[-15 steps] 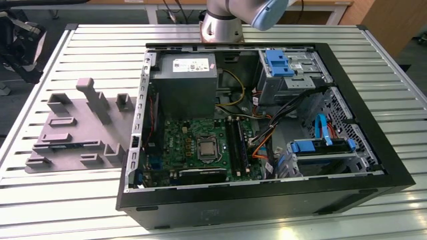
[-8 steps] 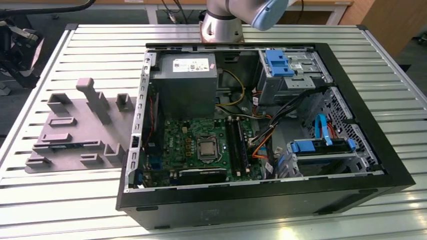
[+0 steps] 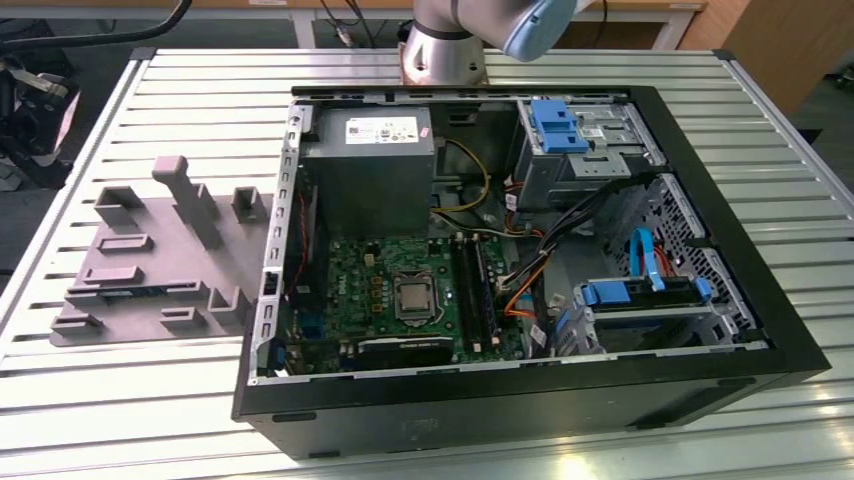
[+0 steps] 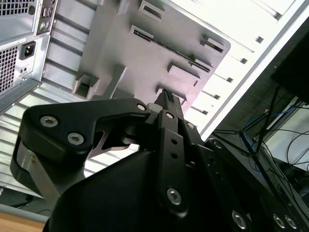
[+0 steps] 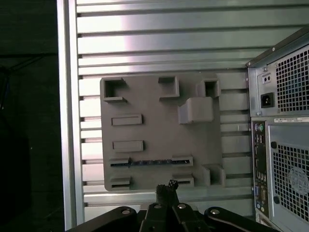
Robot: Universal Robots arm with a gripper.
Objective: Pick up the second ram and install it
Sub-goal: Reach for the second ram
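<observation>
The second ram [image 5: 149,163] is a thin dark stick standing on edge in a slot of the grey fixture tray [image 5: 154,130]. It also shows in the exterior view as a blue-green strip [image 3: 138,291] on the tray [image 3: 160,250], at the exterior view's left of the open computer case [image 3: 521,390]. In the second wrist view the ram [image 4: 166,46] lies far beyond the fingertips. My gripper [image 5: 166,187] hangs well above the tray's edge, shut with nothing in it; its fingers [image 4: 166,104] meet. Long black memory slots [image 3: 475,290] lie on the motherboard.
The case lies on its side on a slatted metal table [image 3: 160,400], with a power supply [image 3: 367,160], blue drive brackets [image 3: 554,125] and cables inside. The arm's base [image 3: 441,50] stands behind the case. The tray carries several raised holders [image 3: 187,195].
</observation>
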